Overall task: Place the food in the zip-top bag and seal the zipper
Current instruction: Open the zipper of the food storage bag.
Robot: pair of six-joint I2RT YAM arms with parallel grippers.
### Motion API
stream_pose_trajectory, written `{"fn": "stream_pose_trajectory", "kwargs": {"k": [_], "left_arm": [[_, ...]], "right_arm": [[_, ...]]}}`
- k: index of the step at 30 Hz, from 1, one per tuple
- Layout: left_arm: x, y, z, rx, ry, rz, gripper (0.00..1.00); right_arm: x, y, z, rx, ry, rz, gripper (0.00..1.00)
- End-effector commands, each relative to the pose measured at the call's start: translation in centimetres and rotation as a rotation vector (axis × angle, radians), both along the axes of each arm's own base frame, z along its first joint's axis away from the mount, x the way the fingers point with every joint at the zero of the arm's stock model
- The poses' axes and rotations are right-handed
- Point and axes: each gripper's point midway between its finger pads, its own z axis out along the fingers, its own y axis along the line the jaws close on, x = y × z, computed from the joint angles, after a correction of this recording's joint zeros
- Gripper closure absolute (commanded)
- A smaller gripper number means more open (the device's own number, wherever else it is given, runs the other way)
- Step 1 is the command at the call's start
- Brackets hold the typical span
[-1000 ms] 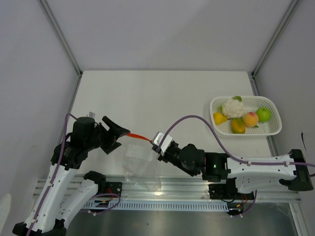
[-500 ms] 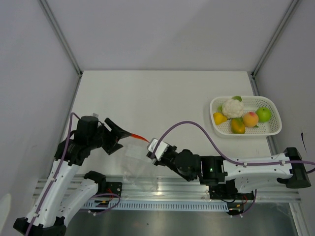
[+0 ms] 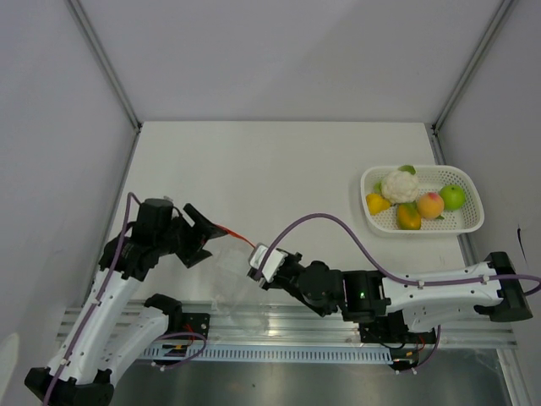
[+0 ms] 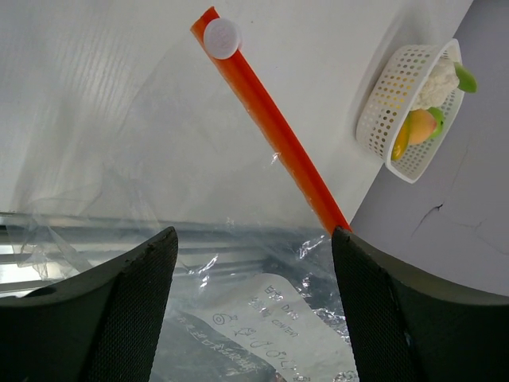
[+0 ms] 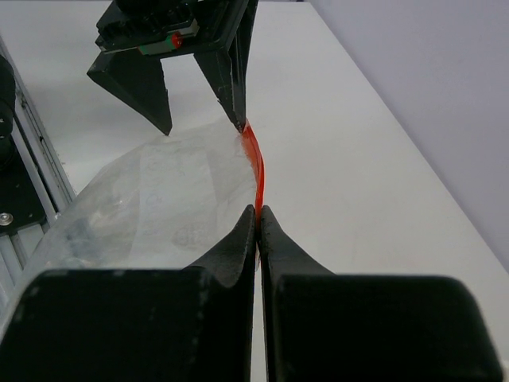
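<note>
Comparing against a second ago, I see the right claw (image 3: 256,264) has slid left and toward the near edge, and its purple cable loop has sunk lower with it. The visible stretch of zipper (image 3: 238,238) between the two claws has shortened. The left wrist has crept slightly right and far.

My right forearm lies low along the near edge of the surface (image 3: 279,169), pointing left. Its claw is clenched on the right end of the zipper, fingers pressed together with the orange-red strip pinched between them. My left arm rises from its near-left base and bends at the elbow, so the left claw (image 3: 205,233) points right. That claw is released, jaws spread wide. One fingertip touches the left end of the zipper, and the other hangs over the clear plastic.

The zip-top bag (image 3: 232,279) hangs slack on the near side of the strip, between the claws and over the metal rail. A white round tab (image 4: 221,37) sits on the strip near one end. The food (image 3: 401,188) sits in the white mesh basket (image 3: 469,222) at the right, well apart from the bag.
</note>
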Motion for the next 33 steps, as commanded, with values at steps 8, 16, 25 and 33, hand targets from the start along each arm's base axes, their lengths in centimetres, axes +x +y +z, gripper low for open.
{"fn": "stream_pose_trajectory", "kwargs": {"k": [8,16,25,33], "left_arm": [[-0.6,0.4,4.1,-0.042,-0.120,0.027,0.19],[-0.7,0.1,3.2,-0.041,-0.087,0.013,0.18],[-0.1,0.1,2.0,-0.011,-0.055,0.002,0.18],[0.0,-0.3,1.8,0.002,-0.045,-0.047,0.21]], "right_arm": [[-0.5,0.4,1.9,0.003,-0.033,-0.007,1.00],[-1.1,0.7,1.7,-0.016,-0.053,-0.001,1.00],[-1.9,1.1,2.0,-0.034,-0.087,0.010,1.00],[-2.8,1.3,2.6,-0.049,-0.120,0.028,1.00]]}}
